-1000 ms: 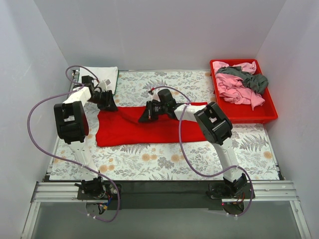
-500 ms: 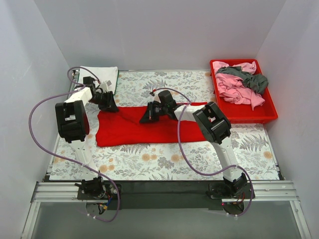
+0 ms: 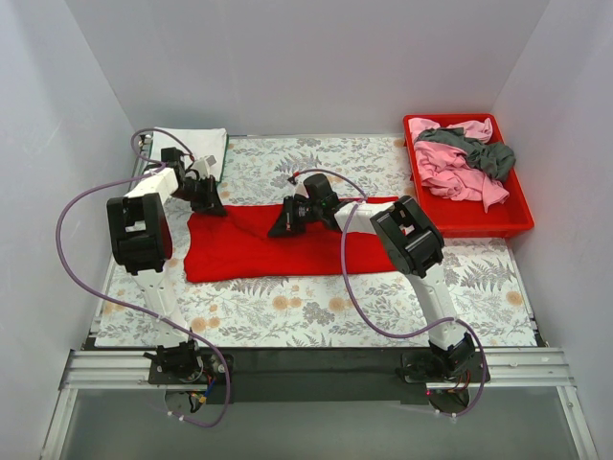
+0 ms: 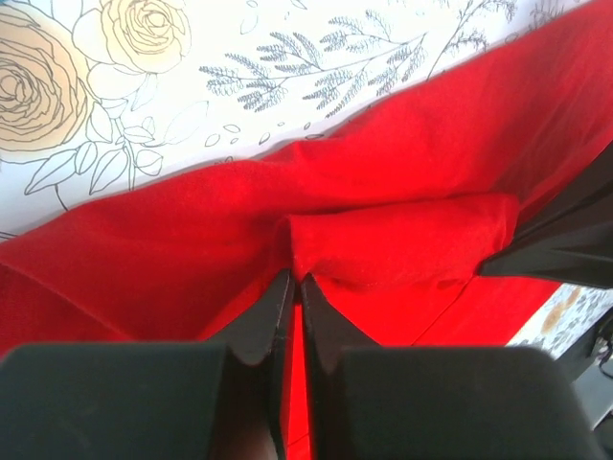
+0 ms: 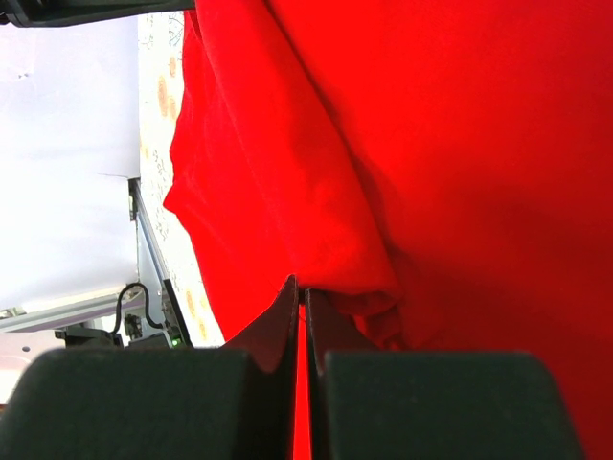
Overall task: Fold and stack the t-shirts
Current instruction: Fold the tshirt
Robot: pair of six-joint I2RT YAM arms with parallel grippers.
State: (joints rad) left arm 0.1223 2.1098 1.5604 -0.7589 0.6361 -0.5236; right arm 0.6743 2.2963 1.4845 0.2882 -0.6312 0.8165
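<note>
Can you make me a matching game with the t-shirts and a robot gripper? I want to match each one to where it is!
Things:
1. red t-shirt
2. white t-shirt
3. pink t-shirt
4. left gripper

Places:
A. heaped in the red tray
B. folded at the table's far left corner
C. spread across the middle of the table
D. shut on red cloth

Pairs: 1-C, 2-B, 3-A, 4-D

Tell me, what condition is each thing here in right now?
red t-shirt: partly folded on the table
left gripper: shut on the red t-shirt
right gripper: shut on the red t-shirt
white t-shirt: folded, far left corner
pink t-shirt: crumpled in the tray
dark grey t-shirt: crumpled in the tray
</note>
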